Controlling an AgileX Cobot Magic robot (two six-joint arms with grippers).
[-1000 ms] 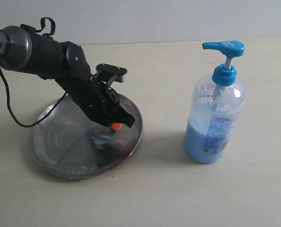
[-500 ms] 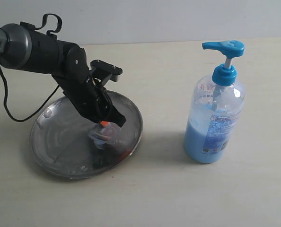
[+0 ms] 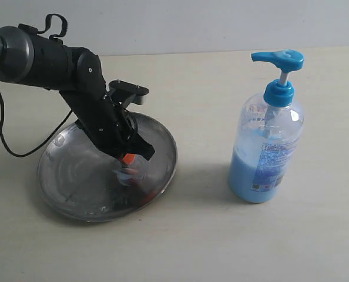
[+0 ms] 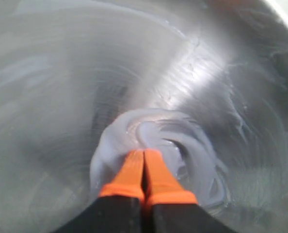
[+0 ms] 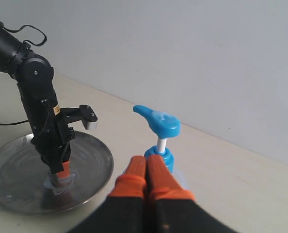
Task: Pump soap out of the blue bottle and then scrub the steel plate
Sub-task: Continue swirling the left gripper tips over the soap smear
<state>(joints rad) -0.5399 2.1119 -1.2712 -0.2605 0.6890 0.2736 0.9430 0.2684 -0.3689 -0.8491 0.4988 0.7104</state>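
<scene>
Since a second ago the left gripper has slid from the right side of the steel plate toward its middle. Its orange fingertips are clenched together with nothing between them. The tips are pressed down into a pale blue smear of soap swirled on the streaky metal. The plate lies flat on the beige table, at the left. The blue bottle stands upright well to the right of the plate, about half full of light blue liquid, with its pump head raised. The right gripper is also clenched and empty, and its own camera looks past the closed tips toward the pump.
</scene>
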